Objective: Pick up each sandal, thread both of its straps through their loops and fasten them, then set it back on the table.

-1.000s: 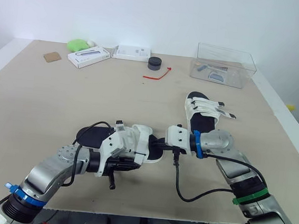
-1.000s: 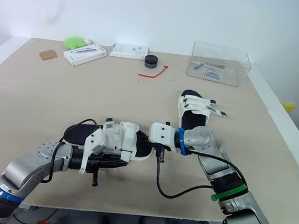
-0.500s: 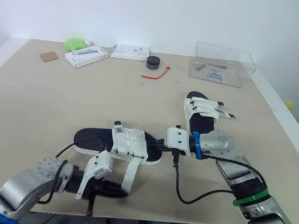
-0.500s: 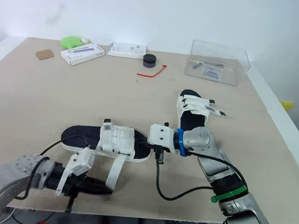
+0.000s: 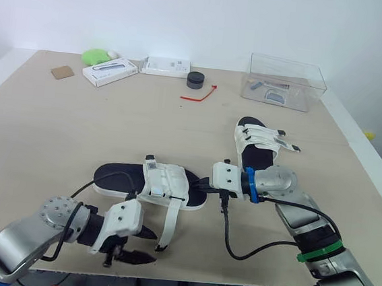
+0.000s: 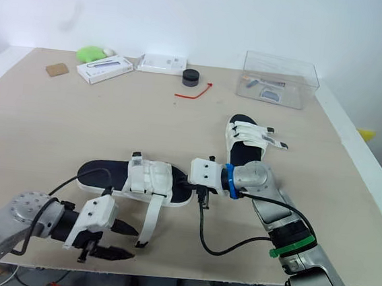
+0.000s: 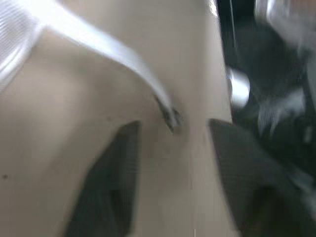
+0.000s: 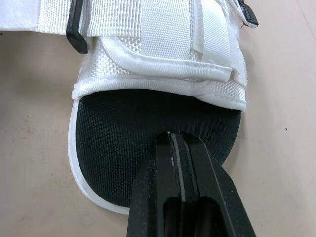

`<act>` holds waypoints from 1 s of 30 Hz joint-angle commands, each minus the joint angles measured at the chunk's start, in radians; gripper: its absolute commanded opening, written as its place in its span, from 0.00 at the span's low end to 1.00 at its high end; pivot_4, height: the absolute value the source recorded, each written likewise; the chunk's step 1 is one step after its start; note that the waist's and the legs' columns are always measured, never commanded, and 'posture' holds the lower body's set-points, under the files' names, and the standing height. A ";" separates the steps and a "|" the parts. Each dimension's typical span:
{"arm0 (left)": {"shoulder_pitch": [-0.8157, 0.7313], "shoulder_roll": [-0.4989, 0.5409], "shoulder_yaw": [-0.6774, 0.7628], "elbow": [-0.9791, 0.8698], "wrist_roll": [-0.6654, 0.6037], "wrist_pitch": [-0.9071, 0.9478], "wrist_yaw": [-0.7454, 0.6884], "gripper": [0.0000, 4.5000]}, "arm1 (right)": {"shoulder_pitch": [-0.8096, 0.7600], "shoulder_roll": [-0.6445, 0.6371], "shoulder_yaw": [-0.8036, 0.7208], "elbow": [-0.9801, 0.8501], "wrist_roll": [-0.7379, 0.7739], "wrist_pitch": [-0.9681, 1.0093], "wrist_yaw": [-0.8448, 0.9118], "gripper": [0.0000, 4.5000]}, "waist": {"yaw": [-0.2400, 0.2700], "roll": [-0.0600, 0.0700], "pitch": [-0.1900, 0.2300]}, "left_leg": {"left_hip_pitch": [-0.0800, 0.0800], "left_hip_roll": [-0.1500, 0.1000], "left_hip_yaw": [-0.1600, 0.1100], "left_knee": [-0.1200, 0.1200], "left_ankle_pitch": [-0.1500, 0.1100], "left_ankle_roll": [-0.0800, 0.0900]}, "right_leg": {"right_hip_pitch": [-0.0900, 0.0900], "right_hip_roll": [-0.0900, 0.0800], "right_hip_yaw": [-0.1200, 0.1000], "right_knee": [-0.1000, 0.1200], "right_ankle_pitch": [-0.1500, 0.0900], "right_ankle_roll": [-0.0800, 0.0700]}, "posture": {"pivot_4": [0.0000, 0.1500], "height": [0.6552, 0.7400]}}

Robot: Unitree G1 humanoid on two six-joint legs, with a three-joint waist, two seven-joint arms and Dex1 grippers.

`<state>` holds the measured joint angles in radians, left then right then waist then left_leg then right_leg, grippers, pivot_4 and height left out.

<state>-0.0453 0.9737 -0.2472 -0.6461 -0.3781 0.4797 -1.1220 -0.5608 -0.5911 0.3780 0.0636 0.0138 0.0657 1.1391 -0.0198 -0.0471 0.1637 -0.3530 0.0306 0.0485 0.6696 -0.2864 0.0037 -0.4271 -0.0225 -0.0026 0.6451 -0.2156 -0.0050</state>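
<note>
Near sandal: the near sandal (image 5: 149, 186) lies flat on the worktop (image 5: 56, 137), lower centre of the left eye view, toe towards the right arm.
Loose strap: one loose strap (image 5: 170, 215) trails off the upper towards the near edge of the worktop, threaded through its black loop. Whether the second strap on this sandal is fastened cannot be told.
Far sandal: the far sandal (image 5: 258, 146) rests right of centre, well apart from the left tool. Its strap ends stick out to the right; their fastening cannot be confirmed.
Left tool: the left tool (image 5: 140, 245) is spread and holds nothing, low over the worktop at lower left. In the left wrist view the strap's tip lies between its two fingers (image 7: 106, 182), not pinched.
Right tool: the right tool (image 8: 182, 163) is pressed together with nothing seen between its fingers, its tip at the toe end of the near sandal's black footbed, apparently pinning it.
Progress: early, by my judgement. Neither sandal is lifted, and no strap is verifiably fastened.
Remaining: grip the loose strap, fasten it, check the other strap, then deal with the far sandal.
Change from earlier frames: a second ago the left tool sat on the near sandal's upper. It then drew back to the bottom edge, the strap falling loose. Now it is at the strap's tip, the right tool unmoved.
</note>
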 commanded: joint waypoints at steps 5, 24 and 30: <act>-0.111 0.089 0.072 0.051 0.274 -0.561 -0.063 0.98 | 0.014 -0.013 0.036 0.073 -0.049 0.005 0.023 0.00 | 0.002 0.002 0.000 | 0.000 0.000 0.002 0.000 0.000 0.000 | 0.000 0.000 0.001 0.000 0.000 0.000 | 1.00 1.00; -0.505 -0.258 -0.229 0.499 0.481 -1.094 -0.067 0.90 | 0.019 -0.018 0.020 0.061 -0.052 0.023 0.009 0.00 | 0.001 0.001 0.000 | 0.001 0.000 0.004 0.001 0.001 0.002 | 0.001 0.004 0.003 0.000 0.006 0.006 | 1.00 1.00; -0.516 -0.256 -0.249 0.495 0.417 -1.076 -0.131 0.50 | 0.017 -0.023 0.014 0.062 -0.054 0.026 0.009 0.00 | 0.001 0.001 0.000 | 0.000 -0.002 0.005 0.002 0.001 0.002 | 0.001 0.002 0.004 0.000 0.007 0.009 | 1.00 1.00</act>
<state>-0.5479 0.7199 -0.4900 -0.1356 0.0715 -0.6009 -1.2404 -0.5673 -0.5941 0.3662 0.0849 0.0137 0.0580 1.1499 -0.0184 -0.0462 0.1634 -0.3527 0.0286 0.0540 0.6720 -0.2857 0.0054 -0.4260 -0.0208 0.0019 0.6448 -0.2084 0.0041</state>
